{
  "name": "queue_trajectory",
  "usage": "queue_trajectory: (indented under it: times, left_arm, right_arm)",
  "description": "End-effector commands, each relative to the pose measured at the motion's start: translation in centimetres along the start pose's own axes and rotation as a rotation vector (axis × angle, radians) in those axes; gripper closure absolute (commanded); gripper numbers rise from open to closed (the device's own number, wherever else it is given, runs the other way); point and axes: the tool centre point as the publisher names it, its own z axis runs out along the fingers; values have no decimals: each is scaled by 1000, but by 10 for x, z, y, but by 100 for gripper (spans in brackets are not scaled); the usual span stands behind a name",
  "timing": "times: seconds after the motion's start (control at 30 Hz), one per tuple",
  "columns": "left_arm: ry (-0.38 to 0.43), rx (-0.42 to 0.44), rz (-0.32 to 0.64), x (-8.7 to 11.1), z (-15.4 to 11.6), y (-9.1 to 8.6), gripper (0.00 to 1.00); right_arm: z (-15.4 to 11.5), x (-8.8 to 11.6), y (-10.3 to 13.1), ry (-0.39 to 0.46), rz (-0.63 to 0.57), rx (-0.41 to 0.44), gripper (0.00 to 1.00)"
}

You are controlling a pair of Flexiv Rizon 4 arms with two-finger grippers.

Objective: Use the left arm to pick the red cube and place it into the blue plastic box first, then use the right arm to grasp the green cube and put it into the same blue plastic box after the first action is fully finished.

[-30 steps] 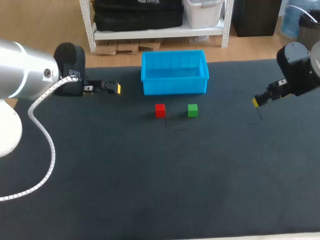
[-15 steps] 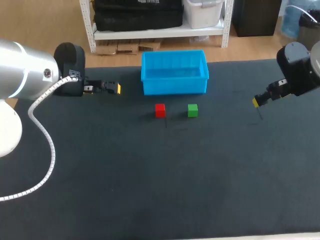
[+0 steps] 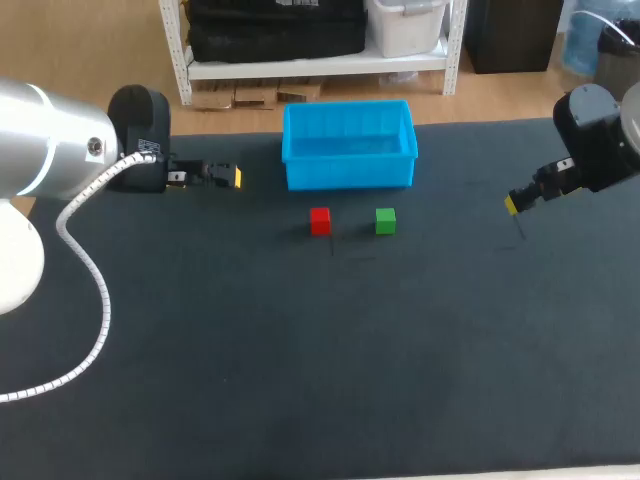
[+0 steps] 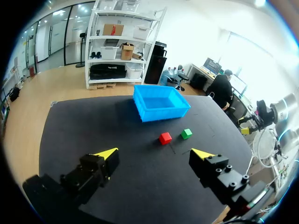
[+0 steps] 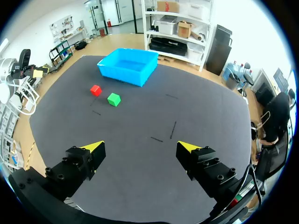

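- The red cube [image 3: 320,220] sits on the dark table [image 3: 300,350], near the blue plastic box [image 3: 350,172], at its 7 o'clock in the head view.
- The green cube [image 3: 385,221] sits near the red one at its 3 o'clock, not touching.
- The left gripper [image 4: 155,153], fingers spread wide, is at the box's 9 o'clock.
- The right gripper [image 5: 141,146], fingers also spread, is well apart at the green cube's 3 o'clock.

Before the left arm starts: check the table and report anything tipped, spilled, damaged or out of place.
Nothing stands out. The red cube and green cube sit flat and apart in front of the upright blue plastic box, which looks intact and empty. The left gripper and right gripper are open, clear of both cubes.
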Motion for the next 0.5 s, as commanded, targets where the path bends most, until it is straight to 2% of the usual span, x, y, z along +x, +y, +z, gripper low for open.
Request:
queue_trajectory:
  times: [0.03,0.27,0.33,0.37,0.43,0.5]
  left_arm:
    - [0,-7,-1,0,1,-1,0]
    - [0,-7,-1,0,1,-1,0]
    - [40,-11,22,4,9,-14,0]
    - [29,-37,41,6,14,-20,0]
    - [73,-63,52,9,24,-32,0]
    - [58,-91,72,10,31,-44,0]
  right_arm:
    - [0,0,0,-1,0,1,0]
    - [0,0,0,-1,0,1,0]
    - [0,0,0,-1,0,1,0]
    - [0,0,0,-1,0,1,0]
    - [0,0,0,-1,0,1,0]
    - [0,0,0,-1,0,1,0]
